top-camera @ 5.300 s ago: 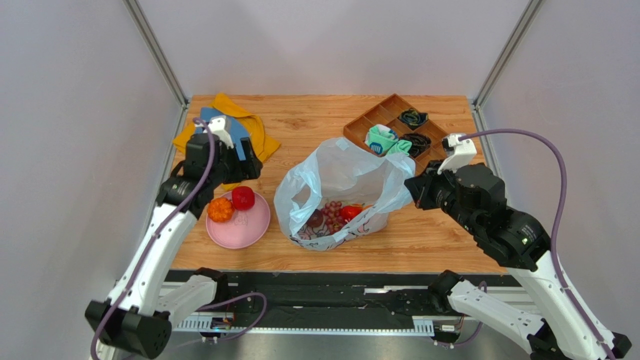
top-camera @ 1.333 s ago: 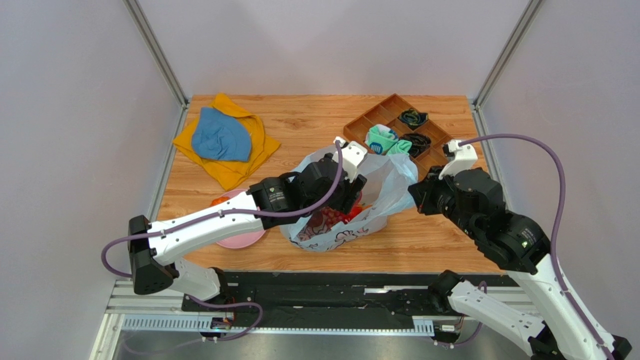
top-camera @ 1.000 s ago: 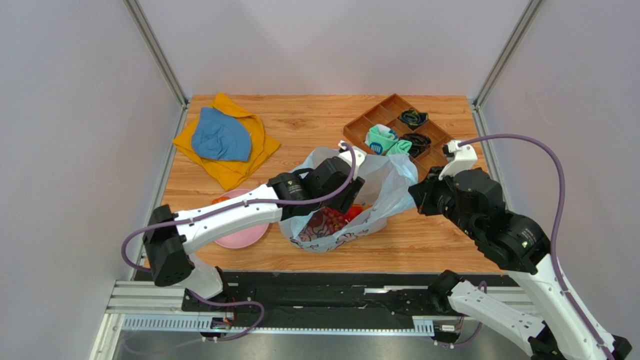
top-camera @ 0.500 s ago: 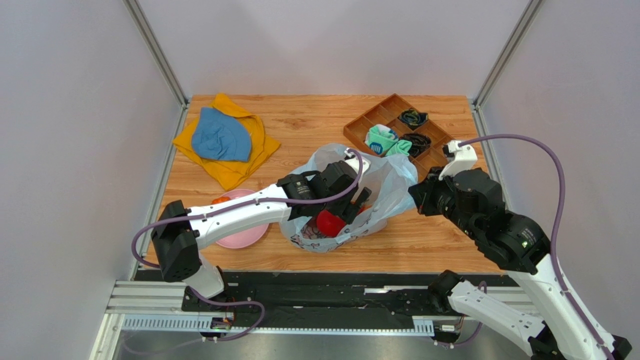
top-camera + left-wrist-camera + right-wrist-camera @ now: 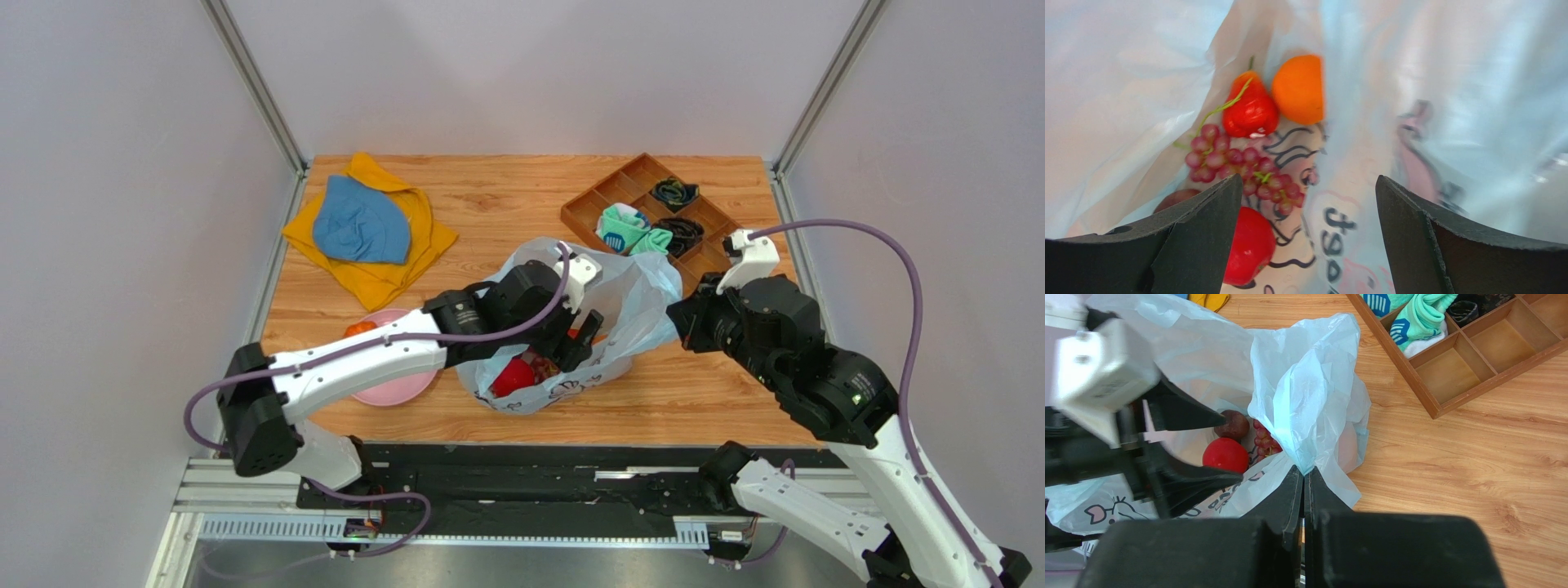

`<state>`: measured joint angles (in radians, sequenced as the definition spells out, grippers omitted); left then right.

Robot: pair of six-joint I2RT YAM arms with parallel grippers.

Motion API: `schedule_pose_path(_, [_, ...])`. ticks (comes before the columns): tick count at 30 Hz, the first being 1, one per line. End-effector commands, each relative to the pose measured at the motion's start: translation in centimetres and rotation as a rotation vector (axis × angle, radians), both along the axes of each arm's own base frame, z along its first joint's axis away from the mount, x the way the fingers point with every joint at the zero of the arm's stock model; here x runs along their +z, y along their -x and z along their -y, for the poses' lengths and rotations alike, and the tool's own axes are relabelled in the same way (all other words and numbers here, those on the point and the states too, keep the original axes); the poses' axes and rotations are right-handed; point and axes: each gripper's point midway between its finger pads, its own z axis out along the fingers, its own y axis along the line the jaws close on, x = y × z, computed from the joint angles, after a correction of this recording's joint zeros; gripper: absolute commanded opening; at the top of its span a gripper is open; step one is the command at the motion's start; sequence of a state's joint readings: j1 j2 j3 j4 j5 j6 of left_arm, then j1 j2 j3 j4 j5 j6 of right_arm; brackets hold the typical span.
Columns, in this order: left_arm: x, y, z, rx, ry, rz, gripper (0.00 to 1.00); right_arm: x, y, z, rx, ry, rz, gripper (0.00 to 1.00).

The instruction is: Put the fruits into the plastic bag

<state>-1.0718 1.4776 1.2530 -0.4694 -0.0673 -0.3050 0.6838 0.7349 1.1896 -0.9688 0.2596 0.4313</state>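
Top view, from the left: a blue cloth (image 5: 356, 221) lies on a yellow cloth (image 5: 390, 272) at the table's 10 o'clock. Nearer me sits a pink plate (image 5: 395, 385), half hidden under my left arm. An orange fruit (image 5: 358, 328) shows at the plate's 10 o'clock rim.

The bag (image 5: 626, 300) lies at table centre. Its long axis runs roughly from 8 o'clock to 2 o'clock, with the printed end toward 8 and the mouth gaping upward.

My left gripper (image 5: 1306, 187) reaches into that mouth. Its fingers are spread wide and hold nothing.

The left wrist view looks down into the bag:
- An orange (image 5: 1298, 89) sits at 12 o'clock.
- Touching it on the left is a stemmed, bell-shaped red fruit.
- Below is a bunch of grapes (image 5: 1241, 168), its long axis running from 10 to 4 o'clock.
- An apple (image 5: 1250, 245) sits at 7 o'clock.
- A plum (image 5: 1177, 199) is partly hidden behind the left finger.

My right gripper (image 5: 1303, 473) has its fingers pinched tight on a fold of the bag's rim at the 3 o'clock side.

A wooden tray (image 5: 597, 196) with compartments stands at the table's 1 o'clock. Socks (image 5: 628, 228) lie in it, apart from the bag.
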Motion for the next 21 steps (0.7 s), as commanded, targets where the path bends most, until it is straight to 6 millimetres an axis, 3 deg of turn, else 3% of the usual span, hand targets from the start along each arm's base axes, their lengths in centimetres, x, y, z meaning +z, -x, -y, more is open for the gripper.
schedule_pose_path(1, [9.3, 2.3, 1.7, -0.172, 0.312, 0.109, 0.88, 0.1, -0.2, -0.2, -0.005, -0.018, 0.009, 0.0])
schedule_pose_path(5, [13.8, 4.8, 1.3, -0.283, 0.446, 0.146, 0.88, 0.0, -0.2, -0.3, -0.003, -0.018, 0.004, 0.0])
schedule_pose_path(8, [16.0, 5.9, 1.0, -0.333, 0.517, 0.171, 0.88, -0.1, -0.3, -0.3, -0.005, -0.02, 0.001, 0.0])
schedule_pose_path(12, [17.6, 6.5, 0.8, -0.372, 0.557, 0.204, 0.88, -0.1, -0.3, -0.4, -0.001, -0.023, 0.001, 0.0])
schedule_pose_path(15, [19.0, 6.1, 0.3, -0.343, 0.584, 0.231, 0.88, -0.1, -0.2, -0.4, 0.0, -0.022, 0.001, 0.0])
schedule_pose_path(21, [20.8, 2.3, -3.4, -0.142, 0.603, 0.256, 0.88, 0.1, -0.2, -0.4, -0.001, -0.027, 0.005, 0.0])
